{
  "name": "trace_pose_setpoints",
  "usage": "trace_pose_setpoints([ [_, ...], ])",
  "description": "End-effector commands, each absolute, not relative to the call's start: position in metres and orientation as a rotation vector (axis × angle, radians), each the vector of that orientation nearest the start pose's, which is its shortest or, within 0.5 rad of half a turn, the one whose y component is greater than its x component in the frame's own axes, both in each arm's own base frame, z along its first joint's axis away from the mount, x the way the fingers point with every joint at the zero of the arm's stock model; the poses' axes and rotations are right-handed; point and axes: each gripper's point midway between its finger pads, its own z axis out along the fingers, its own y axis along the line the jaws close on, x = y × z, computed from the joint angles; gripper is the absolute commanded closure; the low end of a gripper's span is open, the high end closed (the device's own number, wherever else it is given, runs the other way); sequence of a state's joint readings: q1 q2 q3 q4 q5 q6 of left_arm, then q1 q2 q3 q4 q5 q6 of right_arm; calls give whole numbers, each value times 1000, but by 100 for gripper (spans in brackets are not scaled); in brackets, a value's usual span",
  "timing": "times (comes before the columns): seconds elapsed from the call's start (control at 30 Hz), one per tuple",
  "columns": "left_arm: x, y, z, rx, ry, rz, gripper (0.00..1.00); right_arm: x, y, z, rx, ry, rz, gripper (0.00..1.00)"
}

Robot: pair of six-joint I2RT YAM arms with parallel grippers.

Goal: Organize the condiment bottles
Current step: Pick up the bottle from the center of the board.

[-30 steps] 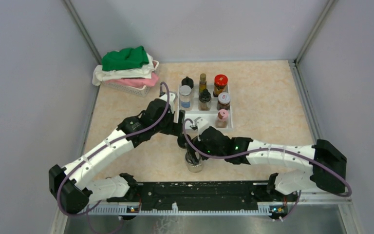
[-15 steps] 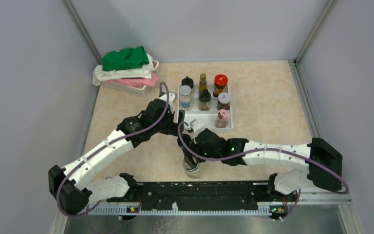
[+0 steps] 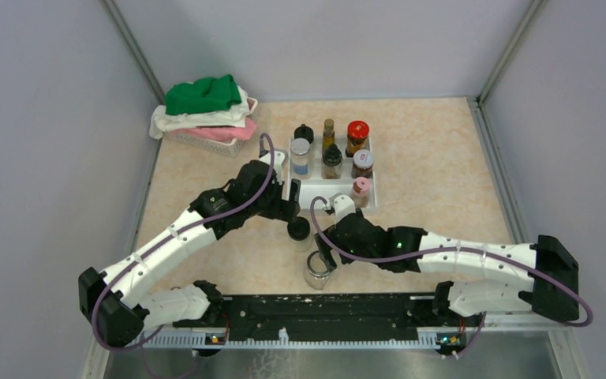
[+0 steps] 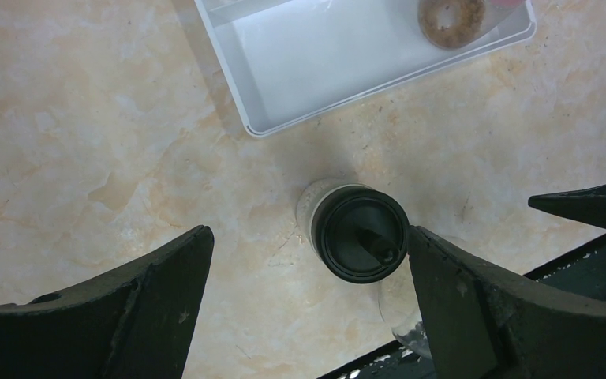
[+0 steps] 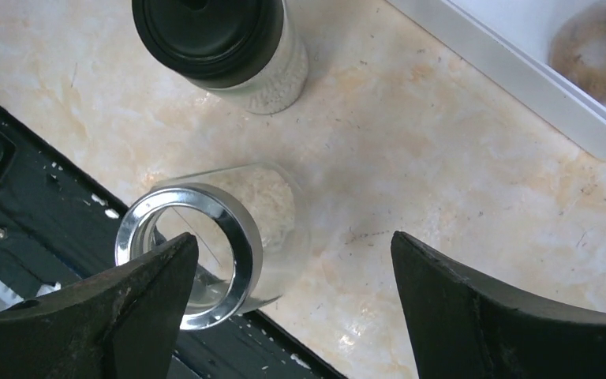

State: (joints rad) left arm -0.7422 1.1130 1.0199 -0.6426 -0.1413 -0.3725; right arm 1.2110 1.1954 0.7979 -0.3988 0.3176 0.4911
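Jar [image 4: 314,207] with black cap [image 4: 360,234] stands upright.

I find no readable text, brand, number or sign in any of my views; the condiment bottles [image 3: 331,160] are too small and blurred to show lettering.

Beige table [image 3: 434,166] bears white tray [image 3: 316,188], cloth basket [image 3: 213,144], black-capped jar [image 3: 299,230] and silver-rimmed jar [image 3: 316,270].
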Motion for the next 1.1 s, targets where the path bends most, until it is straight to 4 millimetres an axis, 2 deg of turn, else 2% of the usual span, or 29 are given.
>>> trace_pose_setpoints([
  [0.0, 238, -212, 198, 350, 2279, -457, 1, 136, 286, 134, -729, 2213, 562, 9],
  [0.37, 234, -212, 194, 348, 2289, -469, 1, 112, 306, 153, -890, 2118, 700, 11],
  [0.7, 233, -212, 196, 346, 2290, -479, 1, 95, 322, 121, -1048, 2180, 575, 10],
  [0.8, 232, -212, 196, 346, 2290, -482, 1, 95, 325, 115, -1059, 2185, 540, 9],
  [1.07, 231, -210, 195, 345, 2290, -476, 1, 110, 333, 115, -997, 2171, 471, 8],
])
